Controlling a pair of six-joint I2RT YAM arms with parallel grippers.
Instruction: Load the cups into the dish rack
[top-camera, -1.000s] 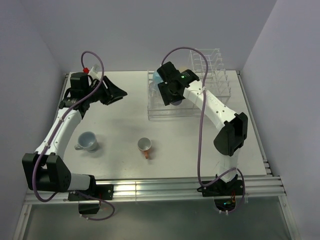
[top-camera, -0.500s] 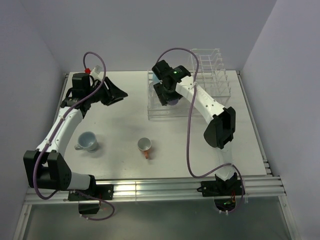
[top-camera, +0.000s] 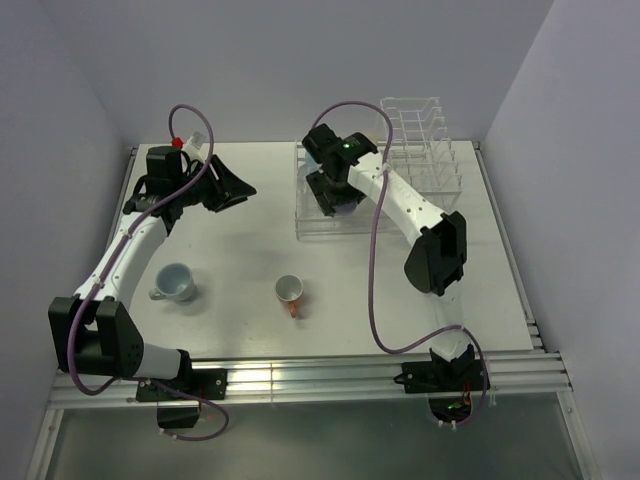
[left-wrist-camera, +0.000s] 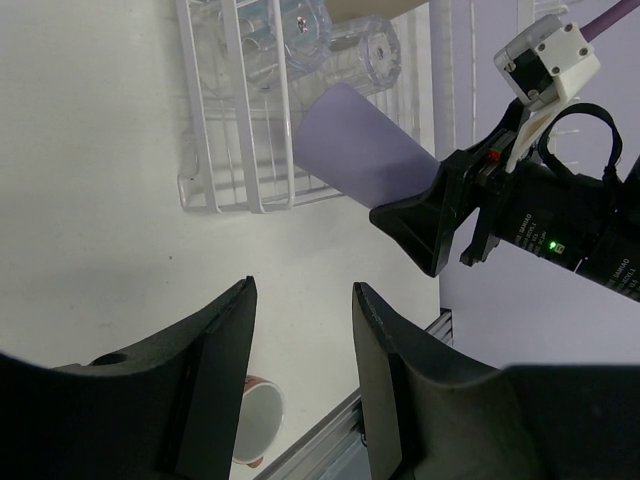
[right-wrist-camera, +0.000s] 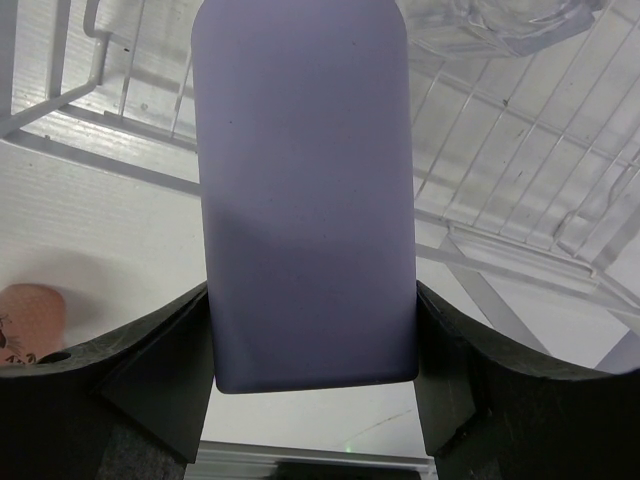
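The plain purple cup (right-wrist-camera: 305, 190) hung tilted just over the low flat section of the clear thin-barred dish rack (top-camera: 308, 228), clamped across its sides by the right gripper (right-wrist-camera: 312, 340), so the step in hand appeared to be placing it there. The next move likely called for lowering it onto the bars near the clear glass (left-wrist-camera: 375, 50) before release. The left gripper (left-wrist-camera: 302, 300), half open and empty, hovered left of the rack.

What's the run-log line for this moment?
right pincer: shut on purple cup over dish rack | left pincer: open, empty | grey-blue mug, orange-handled mug: on table
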